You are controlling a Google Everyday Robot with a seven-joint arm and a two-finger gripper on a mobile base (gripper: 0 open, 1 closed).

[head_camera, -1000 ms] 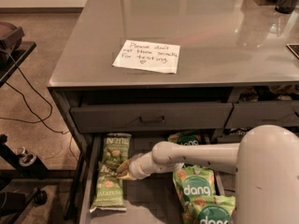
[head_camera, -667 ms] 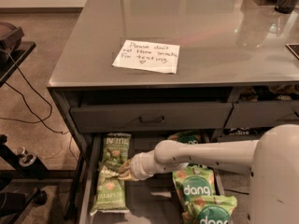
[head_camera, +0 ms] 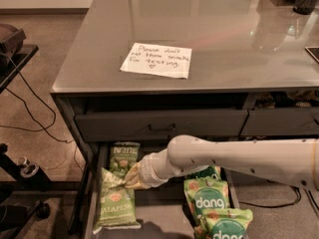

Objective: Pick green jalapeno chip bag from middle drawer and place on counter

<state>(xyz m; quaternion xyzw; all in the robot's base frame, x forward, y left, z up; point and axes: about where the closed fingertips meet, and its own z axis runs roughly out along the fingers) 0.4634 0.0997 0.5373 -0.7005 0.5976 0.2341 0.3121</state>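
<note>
- Now at its target: the gripper (head_camera: 128, 178), at the tip of a long white arm (head_camera: 239, 158) reaching in from the right, has risen from low inside the open middle drawer (head_camera: 158, 214). It grips the upper right corner of the nearer green jalapeno chip bag (head_camera: 115, 205).
- Since a second ago the gripper has risen. The bulky white body that filled the right edge has drawn back, leaving the arm stretched almost level across the drawer.
- The bag's top corner now looks bunched and raised in the gripper, where it lay flatter before. The rest of the bag hangs below the gripper, by the drawer's left wall.
- The gripper has closed on the bag.
- A twin bag (head_camera: 123, 158) lies just behind the first, deeper in the drawer. The brighter dang bags (head_camera: 209, 200) sit to the right, partly under the arm and apart from the contact.
- The crumpled corner suggests the grasp has just been made, with the lift now begun.
- The counter (head_camera: 224, 34) above carries a handwritten note (head_camera: 157, 60) near its front edge, and the bag has yet to reach it.
- The closed drawer front (head_camera: 162, 126) overhangs the spot, so the bag probably has to come outward before it rises further.
</note>
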